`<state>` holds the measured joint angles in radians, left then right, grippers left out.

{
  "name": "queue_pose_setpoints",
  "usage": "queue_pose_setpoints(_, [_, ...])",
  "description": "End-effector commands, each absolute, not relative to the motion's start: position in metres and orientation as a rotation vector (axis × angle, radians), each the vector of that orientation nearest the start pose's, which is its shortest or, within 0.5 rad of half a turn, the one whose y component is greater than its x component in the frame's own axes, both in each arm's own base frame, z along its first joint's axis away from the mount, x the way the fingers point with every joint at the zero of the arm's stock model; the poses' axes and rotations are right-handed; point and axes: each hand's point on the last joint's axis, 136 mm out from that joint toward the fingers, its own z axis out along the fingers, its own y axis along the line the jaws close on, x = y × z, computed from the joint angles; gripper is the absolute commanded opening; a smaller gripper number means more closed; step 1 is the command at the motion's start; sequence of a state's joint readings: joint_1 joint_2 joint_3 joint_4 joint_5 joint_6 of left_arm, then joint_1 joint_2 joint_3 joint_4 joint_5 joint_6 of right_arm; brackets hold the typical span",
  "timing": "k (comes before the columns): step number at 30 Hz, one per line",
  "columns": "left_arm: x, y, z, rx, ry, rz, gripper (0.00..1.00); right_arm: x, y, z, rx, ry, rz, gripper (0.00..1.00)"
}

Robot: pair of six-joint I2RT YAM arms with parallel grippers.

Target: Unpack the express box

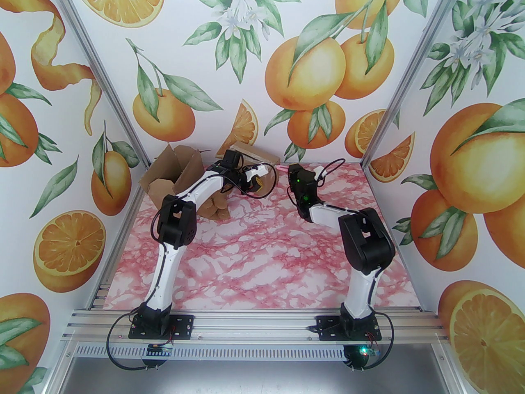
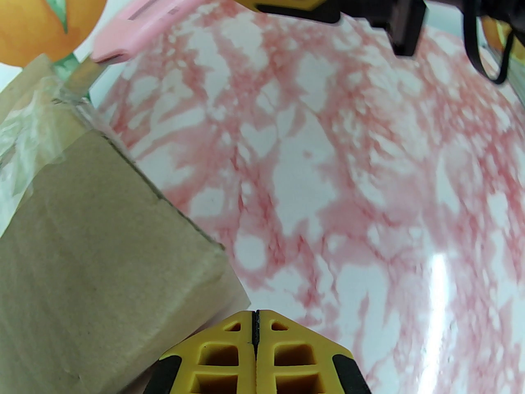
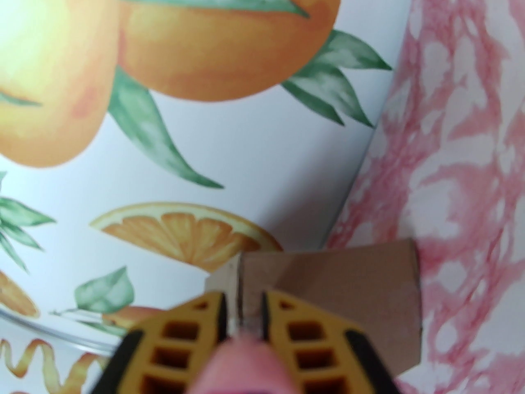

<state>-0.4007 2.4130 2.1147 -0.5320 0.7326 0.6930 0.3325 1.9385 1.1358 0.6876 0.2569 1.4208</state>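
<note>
Pressed together, the left gripper [image 2: 256, 314] sits bottom centre, just beside the taped express box [image 2: 94, 236] at lower left. The right gripper [image 3: 245, 302] pinches a pink cutter [image 2: 164, 10], blade at the box's taped corner.

Matt brown cardboard on the box [image 2: 102, 240], crinkled glossy clear tape [image 2: 24, 129] along its edge; the worktop [image 2: 348, 179] shines smooth, and the pink cutter [image 2: 156, 19] looks like smooth plastic.

open box [image 1: 164, 183] far left, taped box [image 1: 256, 152] to its right
</note>
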Motion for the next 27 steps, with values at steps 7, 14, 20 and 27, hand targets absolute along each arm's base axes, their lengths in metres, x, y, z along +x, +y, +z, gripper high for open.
queue_pose_setpoints(7, [0.542,-0.371,0.149,1.316,1.638,-0.658,0.03,0.518,0.233,0.169,1.050,1.608,1.327,0.00])
queue_pose_setpoints(14, [0.545,-0.390,0.160,1.255,1.624,-0.692,0.01,0.512,0.246,0.174,1.023,1.642,1.305,0.00])
queue_pose_setpoints(20, [0.547,-0.399,0.174,1.223,1.609,-0.687,0.01,0.506,0.256,0.169,1.008,1.667,1.284,0.00])
queue_pose_setpoints(27, [0.550,-0.396,0.189,1.204,1.614,-0.667,0.00,0.494,0.248,0.173,0.988,1.668,1.210,0.00])
